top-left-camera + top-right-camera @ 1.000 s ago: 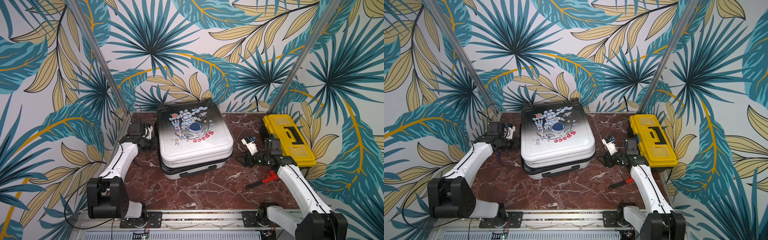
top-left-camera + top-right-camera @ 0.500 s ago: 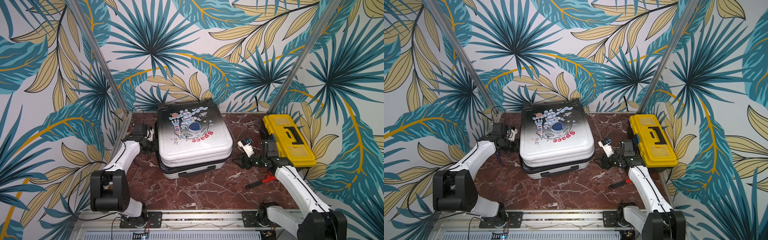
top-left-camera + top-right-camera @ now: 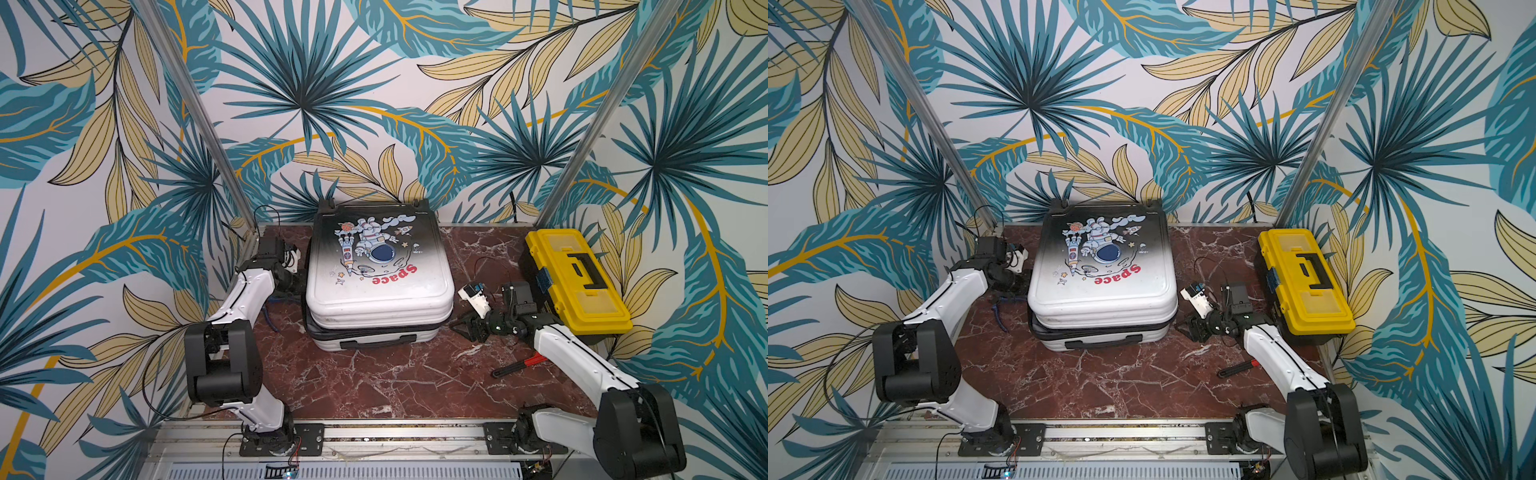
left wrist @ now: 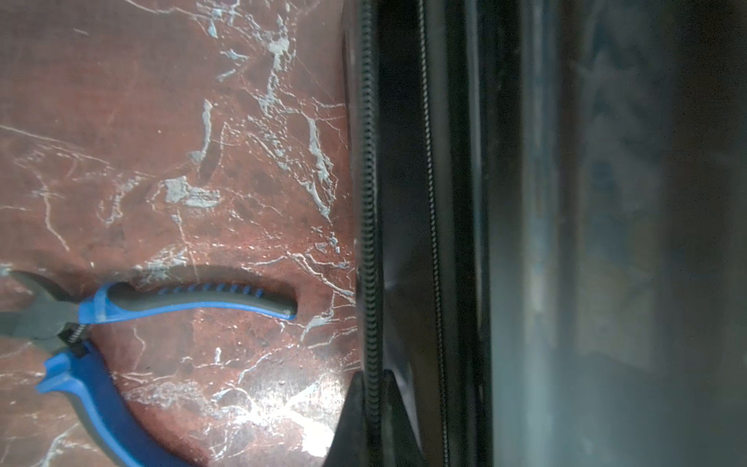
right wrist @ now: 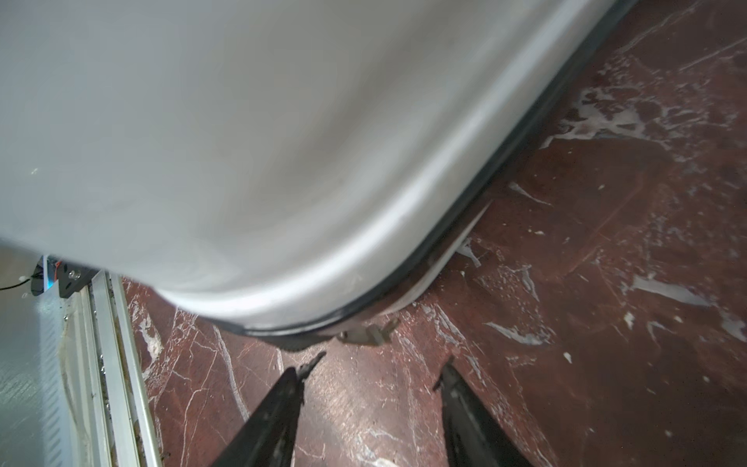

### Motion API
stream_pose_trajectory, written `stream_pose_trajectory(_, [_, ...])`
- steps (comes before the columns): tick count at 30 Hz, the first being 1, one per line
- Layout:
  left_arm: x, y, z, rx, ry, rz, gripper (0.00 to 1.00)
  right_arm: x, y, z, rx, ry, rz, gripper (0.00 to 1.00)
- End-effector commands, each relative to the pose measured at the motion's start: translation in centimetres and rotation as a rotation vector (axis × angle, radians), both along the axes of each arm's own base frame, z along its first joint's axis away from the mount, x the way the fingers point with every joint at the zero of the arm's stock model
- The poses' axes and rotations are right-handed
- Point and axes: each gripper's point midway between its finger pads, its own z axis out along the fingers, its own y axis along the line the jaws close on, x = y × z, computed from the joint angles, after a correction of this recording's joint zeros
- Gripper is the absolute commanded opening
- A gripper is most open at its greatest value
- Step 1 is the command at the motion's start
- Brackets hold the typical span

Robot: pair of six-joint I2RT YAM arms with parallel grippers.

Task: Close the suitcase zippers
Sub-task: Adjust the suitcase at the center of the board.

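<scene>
Since the left gripper (image 4: 372, 424) has just pinched shut on the open band of the zippers (image 4: 368, 202) at the side of the suitcase (image 3: 378, 286), a pull along the seam can probably begin there. The right gripper (image 5: 374, 374) has crept nearer and waits half open, holding nothing, with a metal zipper pull (image 5: 366, 334) just before its tips. The suitcase lies flat mid-table (image 3: 395, 386), lid down, front seam gaping.

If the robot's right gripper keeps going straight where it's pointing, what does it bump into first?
Most likely the small metal zipper pull dangling at the corner of the suitcase. It sits just ahead of the open right gripper, in line between its jaws. Height is hard to judge.
</scene>
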Motion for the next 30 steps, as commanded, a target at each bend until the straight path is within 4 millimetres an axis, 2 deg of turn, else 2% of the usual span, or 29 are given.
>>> stream_pose_trajectory(1, [1.0, 2.0, -0.4, 0.062, -0.010, 0.023, 0.00, 1.0, 1.0, 0.3, 0.027, -0.103, 0.044, 0.56])
stream_pose_trajectory(7, [0.7, 1.5, -1.2, 0.025, 0.012, 0.022, 0.00, 1.2, 2.1, 0.0, 0.008, -0.121, 0.096, 0.53])
stream_pose_trajectory(14, [0.8, 1.1, -1.8, 0.001, 0.029, 0.016, 0.00, 1.3, 2.5, -0.1, 0.006, -0.158, 0.144, 0.44])
stream_pose_trajectory(19, [0.9, 0.9, -1.8, -0.016, 0.032, 0.020, 0.00, 0.5, 2.9, 0.0, 0.004, -0.187, 0.187, 0.41])
stream_pose_trajectory(25, [1.4, 0.3, -2.2, -0.071, 0.045, 0.021, 0.00, -0.2, 3.1, -0.8, -0.018, -0.186, 0.205, 0.41])
stream_pose_trajectory(27, [1.8, 0.5, -2.1, -0.101, 0.044, 0.032, 0.00, -0.3, 3.1, -0.5, -0.014, -0.182, 0.194, 0.41])
stream_pose_trajectory(30, [2.4, 1.3, -1.8, -0.107, 0.034, 0.056, 0.00, -0.7, 3.0, 1.4, -0.015, -0.229, 0.161, 0.44])
